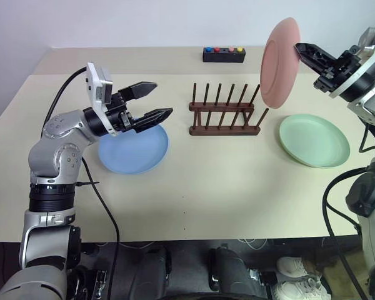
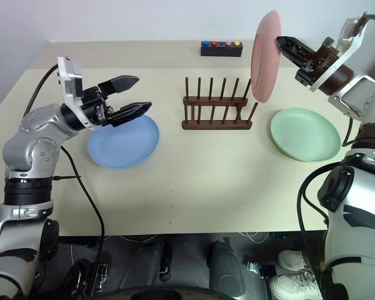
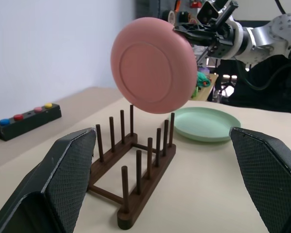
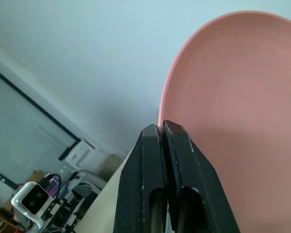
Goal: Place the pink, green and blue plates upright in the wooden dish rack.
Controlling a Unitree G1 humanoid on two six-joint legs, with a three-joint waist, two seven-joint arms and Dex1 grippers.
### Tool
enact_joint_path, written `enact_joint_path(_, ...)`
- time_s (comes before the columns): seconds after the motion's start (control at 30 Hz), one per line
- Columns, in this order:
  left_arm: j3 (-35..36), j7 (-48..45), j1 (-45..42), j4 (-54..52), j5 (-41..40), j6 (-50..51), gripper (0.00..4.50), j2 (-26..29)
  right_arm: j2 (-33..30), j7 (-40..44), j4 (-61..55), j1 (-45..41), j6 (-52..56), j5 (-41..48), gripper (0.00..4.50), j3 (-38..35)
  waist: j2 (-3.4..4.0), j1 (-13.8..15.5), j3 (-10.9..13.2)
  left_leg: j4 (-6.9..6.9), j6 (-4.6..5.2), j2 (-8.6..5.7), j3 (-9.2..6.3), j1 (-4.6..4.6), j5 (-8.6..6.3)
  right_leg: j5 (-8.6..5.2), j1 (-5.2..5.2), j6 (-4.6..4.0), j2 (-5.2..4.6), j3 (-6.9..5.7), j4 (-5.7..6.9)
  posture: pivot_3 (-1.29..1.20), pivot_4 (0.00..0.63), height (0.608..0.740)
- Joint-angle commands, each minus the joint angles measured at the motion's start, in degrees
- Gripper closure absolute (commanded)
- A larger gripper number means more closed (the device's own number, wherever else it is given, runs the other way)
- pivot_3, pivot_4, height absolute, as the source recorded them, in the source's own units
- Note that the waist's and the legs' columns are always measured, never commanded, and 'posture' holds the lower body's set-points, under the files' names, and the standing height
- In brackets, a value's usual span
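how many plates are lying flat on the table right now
2. The blue plate lies left of the wooden dish rack, the green plate right of it. The pink plate is held up by the right gripper.

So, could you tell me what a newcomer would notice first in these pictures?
Most likely the pink plate, held upright in the air by its rim in the right gripper, just above the right end of the wooden dish rack. Next, the left gripper hovering wide open over the blue plate, which lies flat left of the rack. The green plate lies flat to the rack's right.
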Motion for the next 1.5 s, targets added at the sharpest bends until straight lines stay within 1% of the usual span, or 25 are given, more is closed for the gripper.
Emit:
enact_joint_path(0.03,1.5,-0.3,0.0,-2.3,-1.3,-0.1,0.0,0.8,0.0,1.6,-0.7,-2.8,-0.6,0.2,4.48,-0.9,0.0,0.0,0.0,0.0,0.0,0.0,0.0,0.0,0.0,0.0,0.0,0.0,0.0,0.0,0.0,0.0,0.15,0.74)
enact_joint_path(0.33,1.5,-0.3,0.5,-2.5,-1.8,-0.4,0.0,0.9,0.1,1.3,-0.7,-4.6,0.9,0.2,4.48,-1.9,0.03,-0.2,0.0,0.0,0.0,0.0,0.01,0.0,0.0,0.0,-0.01,0.0,0.0,0.01,0.0,0.0,0.15,0.74)
enact_joint_path(0.57,1.5,-0.5,0.7,-2.6,-2.0,-0.3,0.0,0.8,0.2,2.2,0.8,-3.5,1.2,0.0,4.48,-2.1,0.03,-0.6,0.0,0.0,0.0,0.0,0.02,0.0,0.0,0.01,-0.02,0.0,-0.01,0.02,0.0,0.0,0.15,0.74)
enact_joint_path(0.73,1.0,-1.1,1.6,-2.6,-0.5,-2.0,0.0,1.0,0.2,2.2,2.9,-3.2,1.1,0.1,4.48,-3.3,0.03,-0.9,0.0,0.0,0.0,0.0,0.03,0.0,0.0,0.01,-0.01,0.0,0.0,0.03,0.01,0.0,0.15,0.74)
enact_joint_path(1.1,0.9,-1.3,1.8,-2.7,-0.6,-2.6,0.0,0.7,0.3,1.8,1.6,-6.0,2.4,0.4,4.48,-3.5,0.05,-0.9,0.0,0.0,0.0,0.01,0.04,0.0,0.0,0.03,-0.03,-0.01,0.0,0.05,0.01,0.0,0.15,0.74)
enact_joint_path(1.37,1.1,-1.1,1.7,-2.8,-0.9,-2.7,0.0,0.6,1.6,1.2,-0.7,-5.9,3.7,1.0,4.48,-3.5,0.06,-0.9,0.0,0.0,0.0,0.02,0.05,0.0,0.0,0.03,-0.03,-0.01,0.0,0.06,0.01,0.0,0.15,0.74)
enact_joint_path(1.5,1.0,-1.0,1.7,-2.9,-0.9,-2.6,0.0,0.5,1.7,1.0,0.1,-5.5,3.7,0.8,4.48,-3.9,0.06,-0.9,0.0,0.0,0.0,0.02,0.06,0.0,0.0,0.03,-0.04,-0.01,0.0,0.07,0.01,0.0,0.15,0.74)
